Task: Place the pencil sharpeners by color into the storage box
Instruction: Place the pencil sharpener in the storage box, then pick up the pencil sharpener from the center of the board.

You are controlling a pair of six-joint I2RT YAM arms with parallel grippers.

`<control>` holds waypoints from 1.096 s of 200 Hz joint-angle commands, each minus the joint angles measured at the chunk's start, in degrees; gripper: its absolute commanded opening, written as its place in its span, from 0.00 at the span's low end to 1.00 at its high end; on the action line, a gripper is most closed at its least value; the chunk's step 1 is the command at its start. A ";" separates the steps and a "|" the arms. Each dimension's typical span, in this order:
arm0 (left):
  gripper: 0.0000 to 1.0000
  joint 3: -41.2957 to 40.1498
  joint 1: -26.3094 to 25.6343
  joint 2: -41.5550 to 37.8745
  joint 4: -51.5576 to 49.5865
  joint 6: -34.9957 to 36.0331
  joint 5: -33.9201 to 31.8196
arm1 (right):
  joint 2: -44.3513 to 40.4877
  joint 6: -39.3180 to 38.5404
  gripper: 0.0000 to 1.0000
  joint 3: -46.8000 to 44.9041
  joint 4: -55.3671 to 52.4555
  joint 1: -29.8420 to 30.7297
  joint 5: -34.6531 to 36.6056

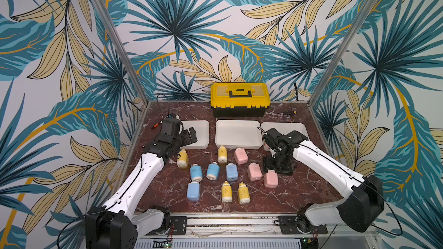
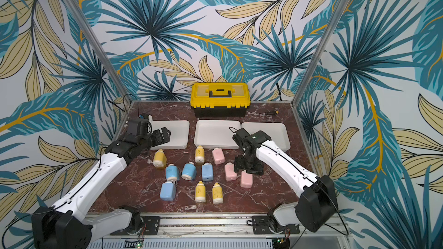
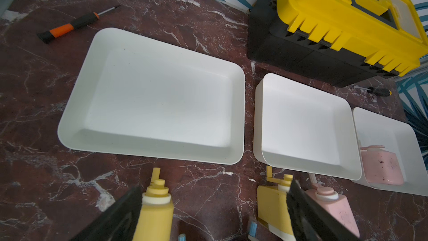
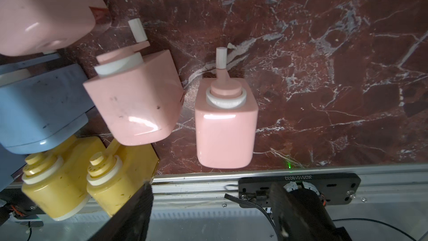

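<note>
the right pincer [image 1: 278,168] is hanging spread wide and empty, tips down, close over the table [image 1: 275,200] at the pink edge of the cluster of pencil sharpeners [image 1: 231,171]. in the right wrist view the nearest pink sharpener [image 4: 225,124] is lying ahead of the gap between its jaws. the left pincer [image 1: 189,136] is likewise gaping, pinching nothing, hovering at the near rim of the left tray [image 1: 196,128]. eleven sharpeners are lying loose on the table in front of the three trays, and a fourth pink sharpener [image 3: 382,168] is already resting in the right tray [image 3: 393,133]. the middle tray [image 1: 237,132] is showing bare.

the step in hand is probably picking that nearest pink one. to do it well, the jaws should be straddling the squarish body across its flat sides, not the thin crank [image 4: 221,59] or white collar [image 4: 225,99], which would likely twist out. the second pink sharpener [image 4: 139,103] is lying just beside it, so the inner finger needs to be slipping into a narrow gap without nudging it. then a straight lift and a low release beside the pink one in the tray.

the bodies are glossy hard plastic, rounded-square, a little smudged, so probably slick under the pads. the trays are looking matt white and shallow, with sloping walls and rounded corners. the right arm [image 1: 323,161] is hiding the near left part of the right tray from above, so free room there is hard to judge.
</note>
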 commanded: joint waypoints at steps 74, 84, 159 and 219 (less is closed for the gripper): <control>0.99 -1.41 -0.14 -2.65 -0.26 -0.32 -0.44 | 4.96 2.85 0.78 -5.04 7.75 0.17 2.19; 0.99 -1.34 -0.16 -2.54 -0.26 -0.21 -0.46 | 5.14 2.74 0.78 -5.13 7.95 0.13 2.22; 0.99 -1.11 -0.19 -1.66 -0.26 -0.65 -0.15 | 2.47 1.95 0.77 -5.97 5.96 -0.57 2.46; 0.99 -0.67 -0.19 -1.53 -0.26 -0.83 0.20 | 2.69 0.75 0.77 -8.75 7.66 -1.41 1.58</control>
